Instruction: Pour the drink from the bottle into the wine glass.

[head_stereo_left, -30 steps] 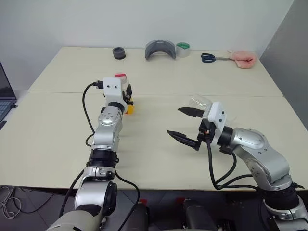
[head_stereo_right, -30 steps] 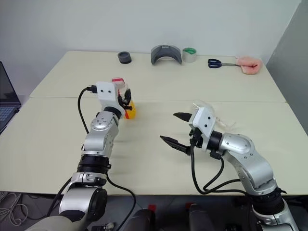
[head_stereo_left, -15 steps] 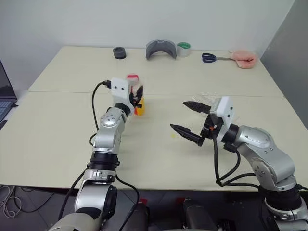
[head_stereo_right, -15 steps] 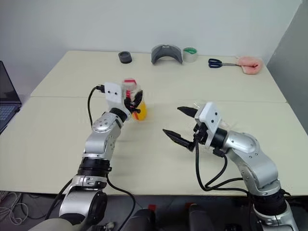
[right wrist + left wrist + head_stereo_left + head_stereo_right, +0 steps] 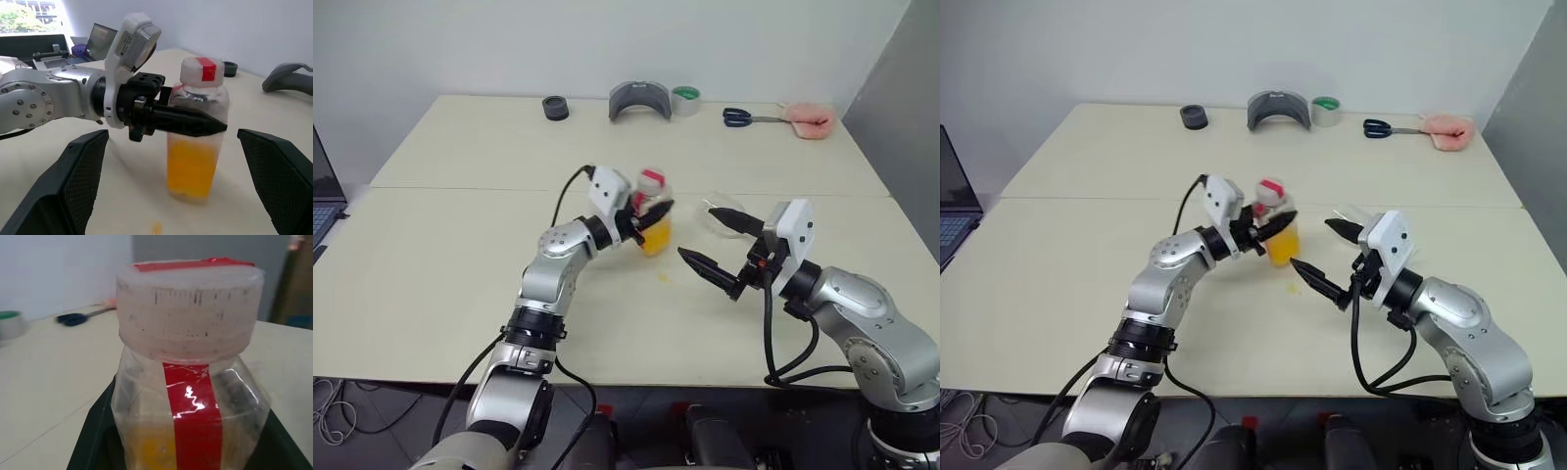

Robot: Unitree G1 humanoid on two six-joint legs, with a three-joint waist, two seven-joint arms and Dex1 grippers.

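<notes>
Orange-yellow drink (image 5: 191, 166) fills the lower half of the bottle (image 5: 653, 220), which now sits near the middle of the cream table (image 5: 450, 255); a second ago it was well to the left of that spot. The left gripper (image 5: 651, 215) has carried it there, swinging its wrist to point toward the right arm, fingers clamped on the bottle's upper body below the red-and-white cap (image 5: 188, 303). The bottle stays upright. The wine glass (image 5: 722, 213) lies just right of the bottle, mostly hidden behind the right gripper (image 5: 722, 247); whether it stands or lies tipped is hard to tell. That gripper hangs level with its two fingers spread wide, empty, aimed at the bottle. A tiny orange spot (image 5: 663, 278) marks the table below the bottle.
</notes>
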